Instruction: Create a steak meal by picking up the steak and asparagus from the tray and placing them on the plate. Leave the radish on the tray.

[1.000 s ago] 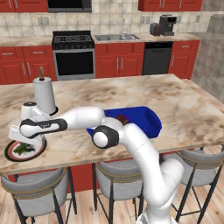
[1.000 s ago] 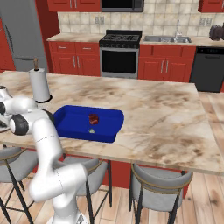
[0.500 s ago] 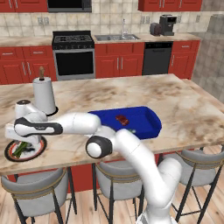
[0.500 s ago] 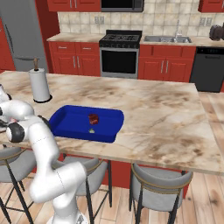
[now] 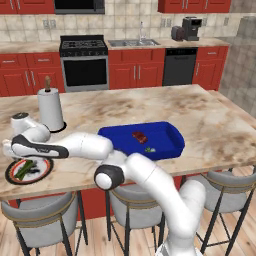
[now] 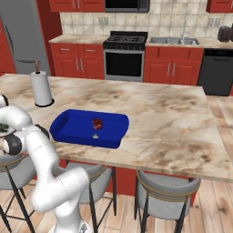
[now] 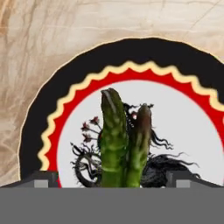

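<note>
While the asparagus point(image 7: 122, 140) lies on the plate point(image 5: 10, 172), the steak point(image 5: 139, 136) and radish point(image 5: 149, 149) sit in the tray point(image 5: 172, 134). With its jaws spread apart, the gripper point(image 7: 113, 179) hovers over the stalks, gripping nothing. Judging by this, half is done: the steak remains to be moved.

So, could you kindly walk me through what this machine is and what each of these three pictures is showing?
It is a white robot arm on a drivable base, in a rendered kitchen. Two pictures come from cameras on the base, behind the arm to its left and right. The third looks along the claw itself.

On the marble counter stands a blue tray holding the steak and a small green radish. A paper towel roll stands nearby. At the counter's left end lies a patterned plate with the asparagus on it. The claw's jaws stand wide on either side of the stalks, not squeezing them.
</note>
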### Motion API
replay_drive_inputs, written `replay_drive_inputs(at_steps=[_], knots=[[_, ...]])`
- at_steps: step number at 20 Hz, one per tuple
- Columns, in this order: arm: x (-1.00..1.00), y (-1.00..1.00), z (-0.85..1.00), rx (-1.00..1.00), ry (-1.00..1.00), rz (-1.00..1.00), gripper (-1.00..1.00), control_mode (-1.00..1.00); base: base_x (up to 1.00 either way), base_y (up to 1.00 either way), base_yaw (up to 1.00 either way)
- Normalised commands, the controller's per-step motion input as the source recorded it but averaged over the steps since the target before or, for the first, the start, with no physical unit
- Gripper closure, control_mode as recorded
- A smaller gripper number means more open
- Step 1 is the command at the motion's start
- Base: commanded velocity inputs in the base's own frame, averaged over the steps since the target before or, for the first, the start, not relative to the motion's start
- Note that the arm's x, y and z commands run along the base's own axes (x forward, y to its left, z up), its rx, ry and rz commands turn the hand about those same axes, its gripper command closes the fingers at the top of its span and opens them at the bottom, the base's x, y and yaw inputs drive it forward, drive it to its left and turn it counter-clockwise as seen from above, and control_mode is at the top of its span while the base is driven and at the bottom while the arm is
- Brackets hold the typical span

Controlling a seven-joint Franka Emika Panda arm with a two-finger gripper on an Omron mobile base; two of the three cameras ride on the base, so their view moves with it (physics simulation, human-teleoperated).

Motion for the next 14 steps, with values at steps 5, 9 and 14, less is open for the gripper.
replay_drive_inputs(at_steps=[5,9,14], knots=[[-0.51,-0.89,0.00,0.00,-0.05,-0.05,-1.00,-1.00,0.00,0.00,0.00],[-0.71,-1.00,-0.01,0.00,0.00,-0.02,-1.00,-1.00,0.00,0.00,0.00],[-0.72,-1.00,-0.20,0.00,-0.02,0.00,-1.00,-1.00,0.00,0.00,0.00]])
